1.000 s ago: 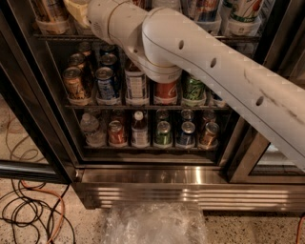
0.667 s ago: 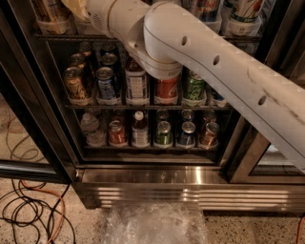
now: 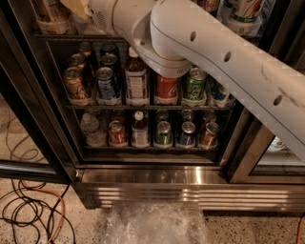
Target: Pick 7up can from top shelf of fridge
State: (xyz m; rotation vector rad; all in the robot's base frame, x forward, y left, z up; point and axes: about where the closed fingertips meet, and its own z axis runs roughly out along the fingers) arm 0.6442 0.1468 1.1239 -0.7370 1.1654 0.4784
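Note:
The fridge (image 3: 28,109) stands open in front of me, with a black frame and a ribbed steel base (image 3: 190,190). The top shelf (image 3: 62,36) is a wire rack at the top edge, with white translucent cup holders (image 3: 50,24). The lower part of a white can with green and red marks, the 7up can (image 3: 246,8), stands in a holder at the top right. My white arm (image 3: 214,52) crosses from the right to the upper left. My gripper (image 3: 75,6) is at the top edge over the shelf's left part, far left of the can and mostly cut off.
The middle rack holds cans and a bottle, among them a red Coca-Cola can (image 3: 166,89) and a green can (image 3: 195,85). The lower rack (image 3: 152,147) holds more cans and bottles. Cables (image 3: 33,209) lie on the floor at left; clear plastic wrap (image 3: 152,224) lies below the base.
The arm has edged slightly upward toward the top shelf. The drinks on the racks have not moved.

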